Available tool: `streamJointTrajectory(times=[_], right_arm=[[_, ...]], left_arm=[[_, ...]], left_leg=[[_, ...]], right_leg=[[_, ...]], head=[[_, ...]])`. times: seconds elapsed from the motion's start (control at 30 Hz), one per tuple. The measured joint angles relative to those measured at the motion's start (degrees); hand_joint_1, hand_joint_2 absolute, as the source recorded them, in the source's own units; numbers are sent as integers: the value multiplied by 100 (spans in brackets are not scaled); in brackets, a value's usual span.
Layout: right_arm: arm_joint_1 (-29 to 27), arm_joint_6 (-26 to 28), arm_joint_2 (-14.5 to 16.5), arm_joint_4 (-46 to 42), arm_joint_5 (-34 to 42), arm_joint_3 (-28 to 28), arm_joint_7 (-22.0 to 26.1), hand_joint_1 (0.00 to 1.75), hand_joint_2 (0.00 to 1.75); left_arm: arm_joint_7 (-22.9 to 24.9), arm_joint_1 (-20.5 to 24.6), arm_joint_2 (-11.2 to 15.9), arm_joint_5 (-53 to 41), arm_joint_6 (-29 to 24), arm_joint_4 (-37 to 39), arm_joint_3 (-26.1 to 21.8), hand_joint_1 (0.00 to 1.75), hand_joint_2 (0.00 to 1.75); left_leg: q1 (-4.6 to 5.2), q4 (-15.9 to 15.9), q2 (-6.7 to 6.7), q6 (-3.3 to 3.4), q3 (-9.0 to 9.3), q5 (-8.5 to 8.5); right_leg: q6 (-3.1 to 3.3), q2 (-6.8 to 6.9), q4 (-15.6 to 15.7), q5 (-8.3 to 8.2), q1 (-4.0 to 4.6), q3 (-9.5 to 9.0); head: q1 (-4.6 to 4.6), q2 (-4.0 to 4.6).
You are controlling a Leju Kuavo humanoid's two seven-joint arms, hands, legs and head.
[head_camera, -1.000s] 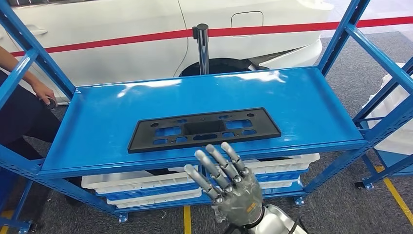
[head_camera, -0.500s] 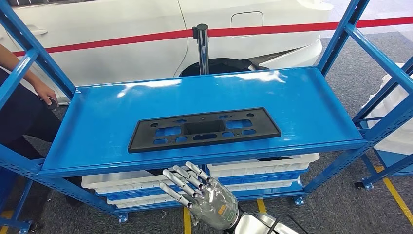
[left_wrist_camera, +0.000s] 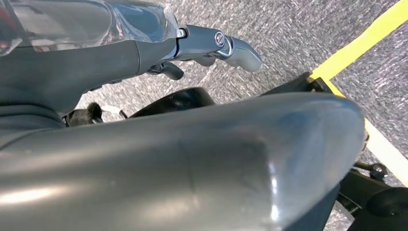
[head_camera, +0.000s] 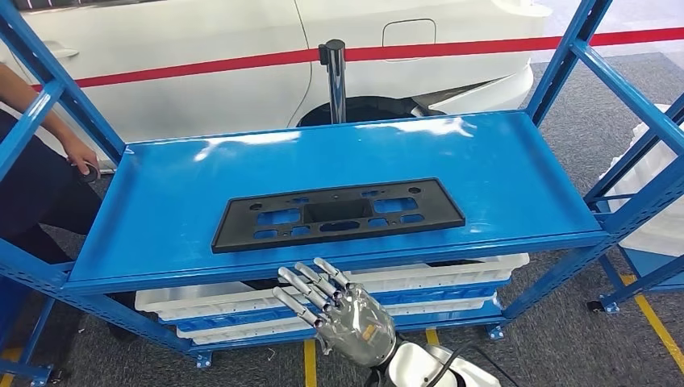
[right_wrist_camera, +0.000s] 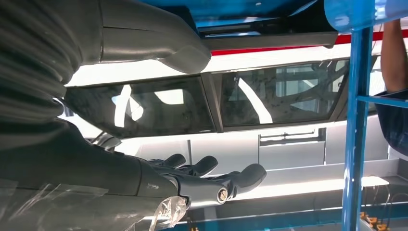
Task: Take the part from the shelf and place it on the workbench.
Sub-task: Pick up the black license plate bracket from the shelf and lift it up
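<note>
The shelf (head_camera: 500, 173) is glossy bright blue, its posts and frame the same blue. On it lies the part (head_camera: 339, 214) — matt black, pierced by a pattern of rectangular cut-outs through which the blue shows. The right hand (head_camera: 343, 310) is silver-grey metal with darker joints; the left hand (left_wrist_camera: 216, 45) is grey too. Below, the trays (head_camera: 242, 310) are white. Behind stands a white car (head_camera: 202, 72), crossed by a red belt (head_camera: 484, 48) on a dark post (head_camera: 335, 76). The floor (head_camera: 556, 339) is speckled grey carpet — with yellow lines (head_camera: 657, 322). A person's clothing (head_camera: 32, 193) is dark navy.
</note>
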State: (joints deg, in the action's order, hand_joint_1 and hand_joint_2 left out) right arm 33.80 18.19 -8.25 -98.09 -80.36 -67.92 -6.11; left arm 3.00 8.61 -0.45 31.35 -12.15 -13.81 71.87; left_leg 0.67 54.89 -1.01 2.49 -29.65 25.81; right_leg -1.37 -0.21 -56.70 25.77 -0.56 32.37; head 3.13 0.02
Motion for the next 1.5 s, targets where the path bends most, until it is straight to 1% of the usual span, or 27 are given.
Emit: streamJointTrajectory(times=[0.1,0.23,0.33,0.6,0.7,0.8,1.07,1.3,1.5], right_arm=[[114,45,89,88,83,-43,68,0,175],[327,157,287,289,213,-142,275,0,175],[431,199,423,411,237,-202,344,0,175],[616,278,653,662,140,-389,322,0,175],[647,186,674,674,-42,-436,209,0,175],[619,-7,585,633,-240,-467,58,0,175],[417,-297,79,281,-357,-449,-49,0,175],[361,-483,-130,120,-348,-390,-82,0,175],[298,-537,-287,119,-294,-173,-469,0,175]], left_arm=[[-60,-22,17,102,14,0,-14,0,0],[-69,-60,67,220,105,2,-46,0,0],[-59,-73,97,243,151,2,-49,0,0],[11,-94,173,252,227,2,-114,0,0],[58,-99,187,186,243,2,-129,0,0],[83,-101,180,66,215,2,-132,0,0],[182,-82,124,-38,137,2,-129,0,0],[177,-111,124,-36,126,2,-129,0,0],[178,-113,125,-36,96,2,-129,0,0]], left_leg=[[-1,0,0,0,-4,0],[-2,0,0,-1,-1,-1],[-2,0,-2,-1,1,-1],[-3,0,-1,-2,0,-1],[-3,0,-1,-2,1,-1],[-2,1,0,-2,3,-1],[1,2,4,-1,4,-1],[1,1,4,-1,5,-1],[0,1,3,-2,6,-1]], right_leg=[[0,0,-1,0,0,-1],[0,0,-1,0,1,0],[0,1,-1,0,2,1],[0,1,-1,0,1,2],[0,1,0,0,1,3],[0,0,1,0,1,4],[0,-4,2,0,-2,3],[0,-4,2,0,1,3],[0,-4,1,-1,1,1]], head=[[0,0],[0,0],[0,0],[0,0],[0,0],[0,0],[0,0],[0,0],[-2,0]])
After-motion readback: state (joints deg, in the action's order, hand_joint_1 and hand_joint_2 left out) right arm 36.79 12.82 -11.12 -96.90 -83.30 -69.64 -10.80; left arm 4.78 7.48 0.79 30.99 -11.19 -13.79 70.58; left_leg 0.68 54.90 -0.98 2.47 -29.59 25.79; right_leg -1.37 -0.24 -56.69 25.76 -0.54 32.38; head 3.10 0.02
